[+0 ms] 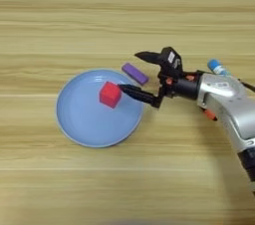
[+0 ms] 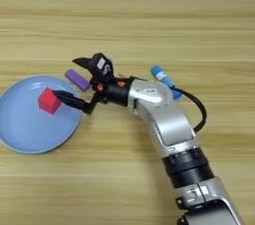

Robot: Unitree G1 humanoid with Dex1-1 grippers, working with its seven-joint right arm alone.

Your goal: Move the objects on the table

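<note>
worktop bare wood | blue plate holds red cube, apparently placed | right gripper spread wide, empty, beside cube | purple bar off plate by its rim, blue glue stick behind arm: judged left

Cube lies in plate, bar just right.

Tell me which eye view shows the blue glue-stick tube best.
The right eye view. There the blue glue-stick tube with the white band shows its cap and part of its body beside the silver forearm. In the left eye view only its capped end shows above the forearm; the rest is hidden.
</note>
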